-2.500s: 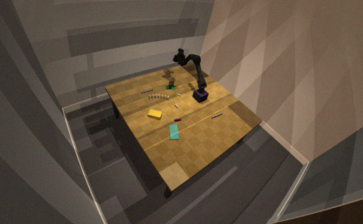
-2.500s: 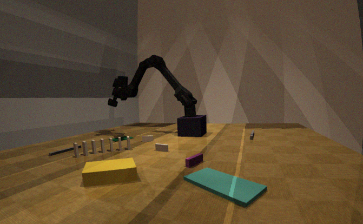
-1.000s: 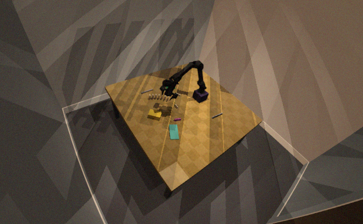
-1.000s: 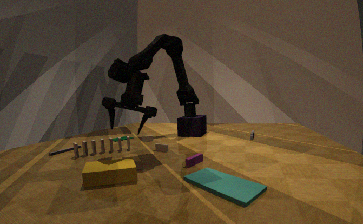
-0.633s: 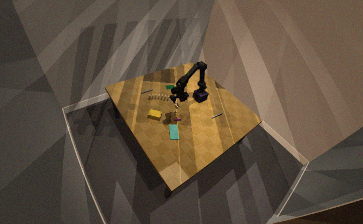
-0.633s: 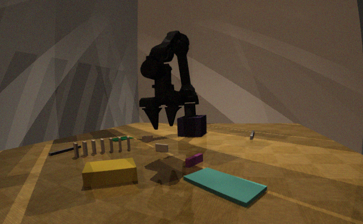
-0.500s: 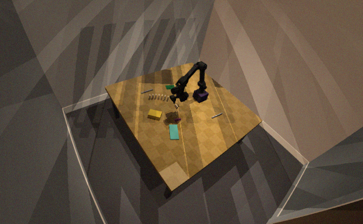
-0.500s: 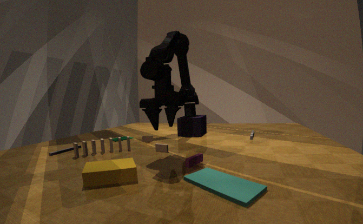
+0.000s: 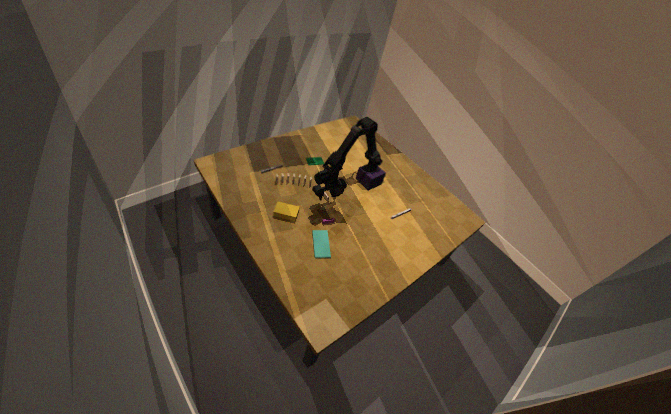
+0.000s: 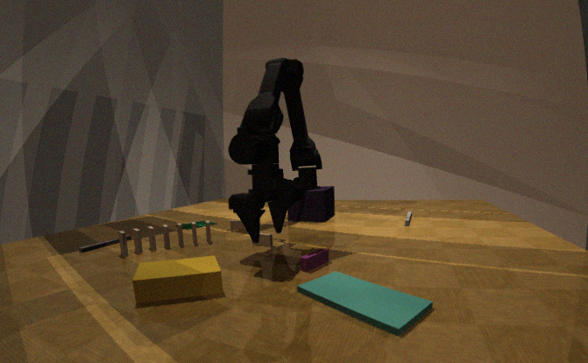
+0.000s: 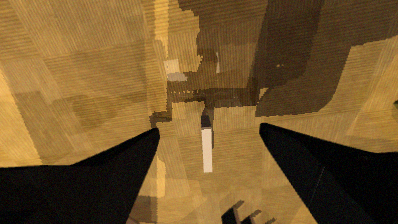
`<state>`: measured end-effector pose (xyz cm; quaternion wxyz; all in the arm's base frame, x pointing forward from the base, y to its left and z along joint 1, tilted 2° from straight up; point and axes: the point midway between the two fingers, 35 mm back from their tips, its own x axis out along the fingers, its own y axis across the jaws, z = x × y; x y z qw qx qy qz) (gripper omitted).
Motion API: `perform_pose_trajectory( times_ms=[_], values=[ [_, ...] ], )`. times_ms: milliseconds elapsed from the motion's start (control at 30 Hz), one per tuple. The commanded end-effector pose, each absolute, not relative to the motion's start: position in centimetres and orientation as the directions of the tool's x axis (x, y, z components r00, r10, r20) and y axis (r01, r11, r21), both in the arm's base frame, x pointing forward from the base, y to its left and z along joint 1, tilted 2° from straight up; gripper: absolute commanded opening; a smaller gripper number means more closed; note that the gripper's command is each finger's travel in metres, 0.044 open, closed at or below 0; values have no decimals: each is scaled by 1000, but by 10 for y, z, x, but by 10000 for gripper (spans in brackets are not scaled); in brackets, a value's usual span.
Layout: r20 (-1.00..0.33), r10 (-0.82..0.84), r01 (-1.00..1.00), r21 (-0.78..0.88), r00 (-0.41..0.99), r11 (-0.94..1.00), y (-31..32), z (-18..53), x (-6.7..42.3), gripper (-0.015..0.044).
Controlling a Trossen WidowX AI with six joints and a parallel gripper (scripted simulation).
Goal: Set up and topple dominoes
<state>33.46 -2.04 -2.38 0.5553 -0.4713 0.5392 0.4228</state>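
Note:
A row of several grey dominoes (image 9: 293, 179) (image 10: 166, 237) stands upright at the table's back left. My gripper (image 9: 327, 195) (image 10: 265, 232) (image 11: 208, 130) is open and empty, pointing down, low over the table to the right of the row. A loose pale domino (image 10: 266, 239) (image 11: 206, 150) lies on its long edge on the table between the two fingers, clear of both. Another pale domino (image 10: 236, 224) (image 11: 175, 70) lies flat just behind it. A thin grey bar (image 9: 400, 213) (image 10: 407, 218) lies far off to the right.
A yellow block (image 9: 286, 211) (image 10: 176, 277), a small purple block (image 9: 327, 220) (image 10: 314, 259) and a teal slab (image 9: 321, 243) (image 10: 365, 300) lie in front. A green flat piece (image 9: 314, 160) (image 10: 201, 224) and a dark bar (image 9: 271, 168) (image 10: 99, 245) lie by the row. The arm's purple base (image 10: 314, 202) stands behind.

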Motion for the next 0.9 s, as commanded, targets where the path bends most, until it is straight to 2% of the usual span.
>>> perform_pose_trajectory(
  times_ms=[0,267,800,867],
  values=[
    [-998,-34,-979,-60,55,196,-20,-31,333,440],
    [-998,-34,-979,-60,55,196,-20,-37,333,440],
    [-998,-34,-979,-60,55,196,-20,-37,333,20],
    [-998,-34,-979,-60,55,196,-20,-37,333,20]
  ],
)
